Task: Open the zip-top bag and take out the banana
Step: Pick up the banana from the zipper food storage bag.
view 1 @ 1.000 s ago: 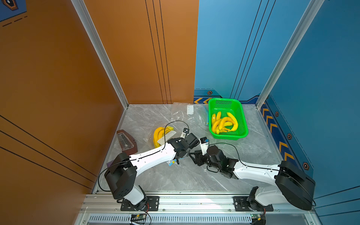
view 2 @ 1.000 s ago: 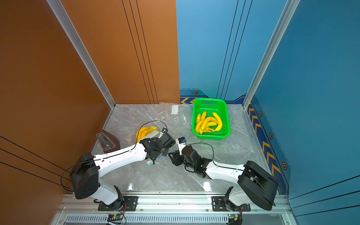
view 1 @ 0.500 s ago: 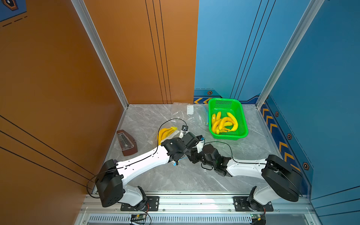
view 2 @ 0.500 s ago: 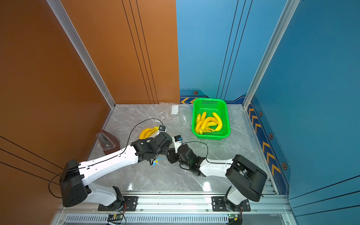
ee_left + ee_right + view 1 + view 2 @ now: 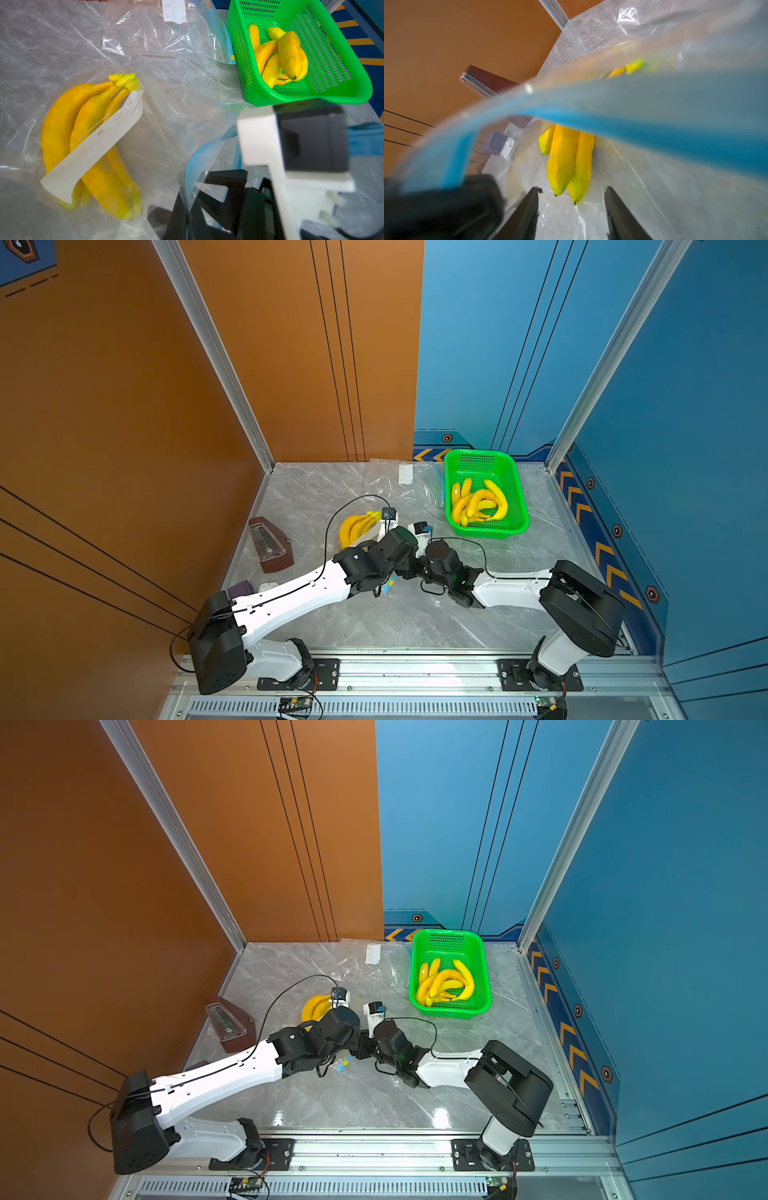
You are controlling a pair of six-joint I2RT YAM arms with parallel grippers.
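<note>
While the left gripper (image 5: 188,204) is pressed together on the blue zip strip (image 5: 199,158) at the mouth of the zip-top bag (image 5: 166,128), holding that edge up off the marble table (image 5: 374,622), the right gripper (image 5: 572,189) has its fingers spread with nothing between them, and it points into the open mouth, with the strip arching across its wrist view. Inside the bag lies the banana bunch (image 5: 93,135), flat on the table with the bag's white label (image 5: 91,145) across it; its tips are just ahead of the right fingers (image 5: 533,207) and, as far as the blurred plastic lets me judge, not touching them. In both top views the bunch (image 5: 355,526) shows just beyond the two wrists, which meet near the middle of the table. A green basket (image 5: 524,514) of loose bananas (image 5: 478,504) stands near the bag on the right side, a second clear bag (image 5: 155,35) lies flat beside it, and a brown wedge-shaped object (image 5: 270,545) sits by the orange wall
</note>
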